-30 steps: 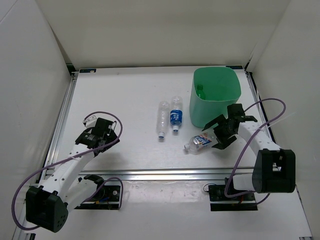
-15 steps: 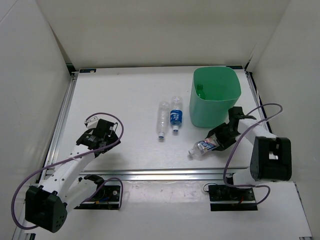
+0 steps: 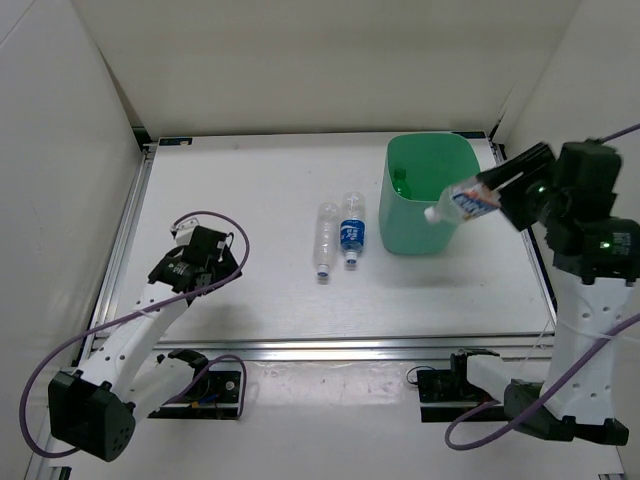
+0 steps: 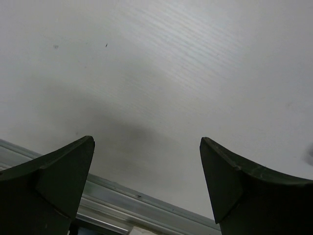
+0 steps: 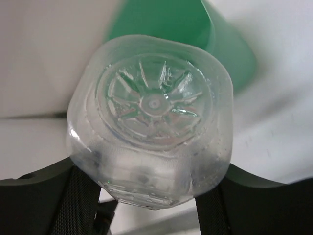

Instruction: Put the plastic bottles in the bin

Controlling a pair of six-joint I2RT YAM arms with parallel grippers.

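The tall mint-green plastic bin (image 3: 405,232) now has the right gripper (image 3: 497,192) raised beside its rim, clenched on the clear plastic bottle with a blue-and-white label (image 3: 463,201), which lay on the white table (image 3: 250,190) a second ago. Its cap is just short of the opening, so release looks next. The left gripper (image 3: 205,262) hangs spread and empty, and a plain clear bottle (image 3: 325,238) and a blue-labelled clear bottle (image 3: 351,230) lie left of the bin.

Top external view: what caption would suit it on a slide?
Jaws of the right arm hold a labelled bottle beside the green bin; two more bottles lie on the table.
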